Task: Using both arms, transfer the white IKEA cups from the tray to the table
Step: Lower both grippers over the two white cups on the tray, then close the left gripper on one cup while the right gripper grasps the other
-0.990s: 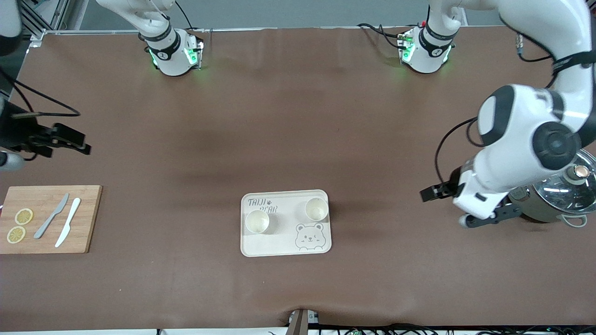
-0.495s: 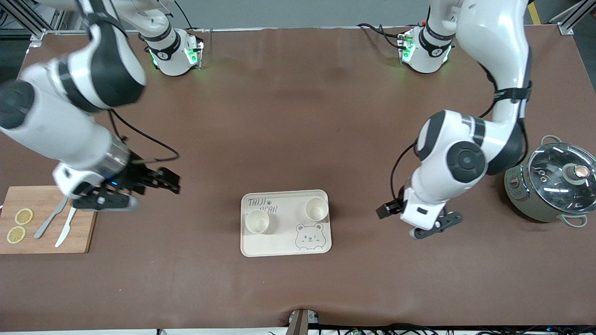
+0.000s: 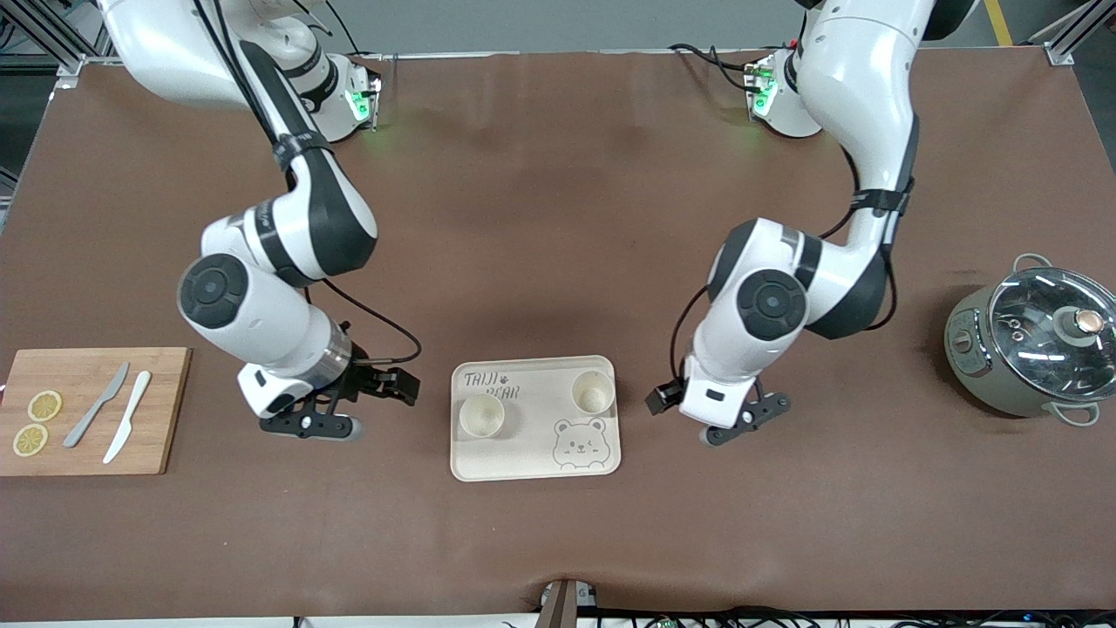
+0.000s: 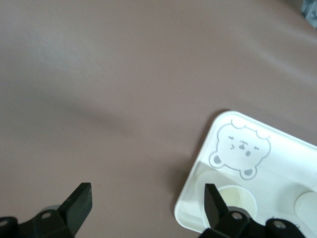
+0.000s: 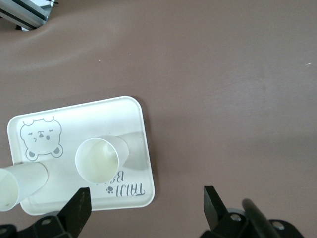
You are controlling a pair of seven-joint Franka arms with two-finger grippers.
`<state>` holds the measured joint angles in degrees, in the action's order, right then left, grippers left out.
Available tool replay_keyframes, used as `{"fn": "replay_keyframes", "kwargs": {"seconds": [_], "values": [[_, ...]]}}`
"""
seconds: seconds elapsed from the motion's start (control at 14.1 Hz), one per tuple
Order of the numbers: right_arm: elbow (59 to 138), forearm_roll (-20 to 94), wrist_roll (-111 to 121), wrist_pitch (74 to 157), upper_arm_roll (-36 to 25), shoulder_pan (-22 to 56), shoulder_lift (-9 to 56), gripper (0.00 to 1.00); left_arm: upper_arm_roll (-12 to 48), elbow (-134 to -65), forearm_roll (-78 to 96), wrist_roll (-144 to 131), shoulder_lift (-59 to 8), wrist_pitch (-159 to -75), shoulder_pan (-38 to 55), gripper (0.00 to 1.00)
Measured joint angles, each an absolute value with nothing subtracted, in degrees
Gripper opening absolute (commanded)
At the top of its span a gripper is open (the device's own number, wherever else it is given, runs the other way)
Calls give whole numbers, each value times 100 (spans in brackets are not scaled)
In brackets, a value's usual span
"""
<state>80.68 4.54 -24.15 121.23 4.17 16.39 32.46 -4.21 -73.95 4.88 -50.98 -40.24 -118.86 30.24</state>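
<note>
Two white IKEA cups stand upright on the bear-printed tray (image 3: 534, 453) in the middle of the table. One cup (image 3: 481, 415) is toward the right arm's end, the other cup (image 3: 593, 392) toward the left arm's end. My right gripper (image 3: 403, 388) is open and empty, high above the table near the tray's right-arm edge. Its wrist view shows the tray (image 5: 136, 129) and both cups (image 5: 97, 159) (image 5: 17, 186) ahead of the gripper (image 5: 146, 203). My left gripper (image 3: 656, 401) is open and empty beside the tray's other edge. Its wrist view (image 4: 146, 203) shows the tray corner (image 4: 198, 198) and a cup (image 4: 237, 196).
A wooden cutting board (image 3: 161, 410) with two lemon slices and two knives lies at the right arm's end of the table. A pot with a glass lid (image 3: 1037, 336) stands at the left arm's end.
Both arms have swung in from the table's ends to the tray. Each gripper now hangs high above the table near its edge of the tray. The cups and tray have not moved.
</note>
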Motion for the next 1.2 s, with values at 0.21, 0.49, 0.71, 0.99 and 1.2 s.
{"fn": "replay_keyframes", "kwargs": {"seconds": [0.21,0.49,0.71,0.99,1.2], "values": [[8061,233,-2431,12251,415,1676,3442,100,-889,-7348,488,-5489,-4340,-12040,3716,100],[8061,70,-2445,12525,414,1790,3720,100,-1134,-7106,488,-5944,-4779,-12231,4204,100],[8059,70,-2461,12774,414,1867,3863,100,-1136,-7049,488,-6081,-4890,-12362,4293,100],[8058,68,-2461,13094,412,1928,4066,100,-1137,-7045,488,-6237,-5013,-12505,4417,100],[8057,67,-2545,13297,412,1945,4206,100,-1138,-7044,488,-6271,-5155,-12660,4436,100]]}}
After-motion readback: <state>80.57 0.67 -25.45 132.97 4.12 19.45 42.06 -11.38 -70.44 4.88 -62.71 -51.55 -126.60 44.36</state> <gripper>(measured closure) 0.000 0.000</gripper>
